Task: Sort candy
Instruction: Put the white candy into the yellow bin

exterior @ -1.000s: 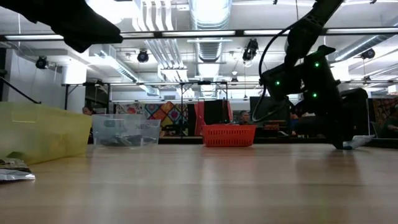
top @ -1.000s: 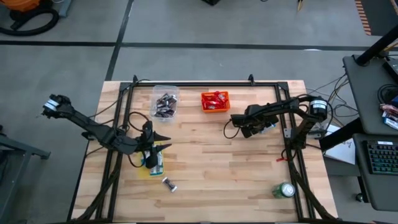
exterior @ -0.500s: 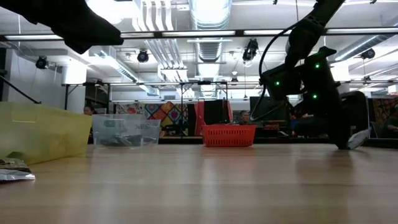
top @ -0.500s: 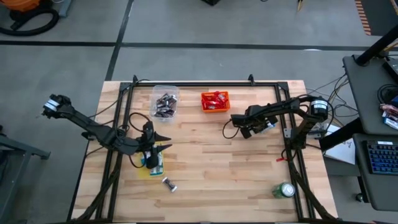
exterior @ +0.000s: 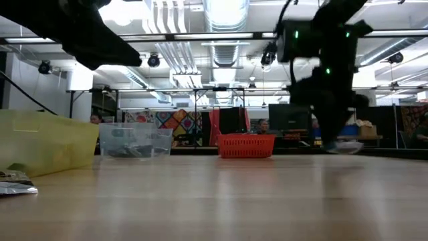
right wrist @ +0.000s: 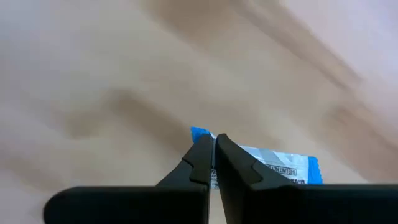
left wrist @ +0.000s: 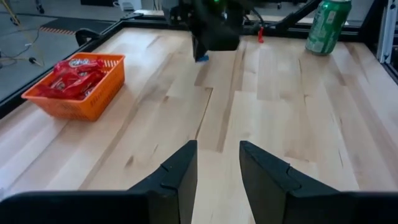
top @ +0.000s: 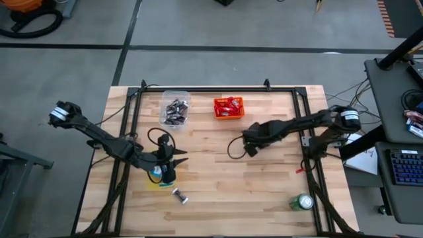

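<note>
My right gripper pinched a blue-and-white candy near the table's middle, ready for sorting. My left gripper, fingers narrowly parted and holding nothing, waited over the yellow bin at the left.

I see small dark print on the blue-and-white candy wrapper, lower centre of my right wrist view, perhaps too blurred to read.

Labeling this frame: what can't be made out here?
- Yellow bin contents: high view, the left gripper covers the bin; low view, its tinted wall hides them.
- Blue-and-white candy in the right gripper: right wrist view, print blurred, near end behind fingers.
- Loose candy: high view, too small to identify.
</note>
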Action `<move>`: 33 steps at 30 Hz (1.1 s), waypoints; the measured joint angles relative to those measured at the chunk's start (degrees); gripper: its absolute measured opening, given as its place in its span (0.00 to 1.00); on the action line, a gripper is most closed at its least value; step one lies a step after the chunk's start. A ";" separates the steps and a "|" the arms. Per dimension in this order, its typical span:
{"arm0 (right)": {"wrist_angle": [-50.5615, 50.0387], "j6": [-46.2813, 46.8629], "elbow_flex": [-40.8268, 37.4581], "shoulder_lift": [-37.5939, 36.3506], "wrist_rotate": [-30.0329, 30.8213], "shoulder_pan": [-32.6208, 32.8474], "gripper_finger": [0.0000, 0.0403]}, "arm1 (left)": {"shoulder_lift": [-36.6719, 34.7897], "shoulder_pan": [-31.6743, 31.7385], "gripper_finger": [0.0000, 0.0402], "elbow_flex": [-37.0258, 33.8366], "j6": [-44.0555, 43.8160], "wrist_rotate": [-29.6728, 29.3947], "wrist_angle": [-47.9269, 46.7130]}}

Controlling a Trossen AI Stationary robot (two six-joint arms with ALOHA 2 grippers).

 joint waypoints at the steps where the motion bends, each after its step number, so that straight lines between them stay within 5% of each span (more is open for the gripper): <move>1: 2.63 -0.66 0.00 -0.88 -0.36 1.21 0.02 | 0.74 0.00 0.26 0.00 0.31 0.02 1.03; 11: 38.39 -12.77 -0.02 -4.69 -3.40 11.14 0.02 | 6.69 -0.17 0.26 -0.02 4.43 3.40 11.38; 18: 67.36 -25.82 0.00 0.11 -21.18 14.43 0.02 | 13.27 -0.37 0.26 -0.02 17.39 17.22 30.22; 22: 80.13 -29.21 0.00 4.45 -30.91 14.99 0.02 | 16.71 -0.33 0.27 -0.02 20.01 18.96 36.08; 27: 90.91 -29.13 0.00 9.68 -34.65 14.78 0.02 | 22.44 -0.35 0.36 -0.02 22.72 20.75 44.74; 33: 92.60 -29.12 0.49 11.63 -34.84 14.37 0.02 | 27.88 -0.36 0.47 -0.02 23.76 22.53 51.42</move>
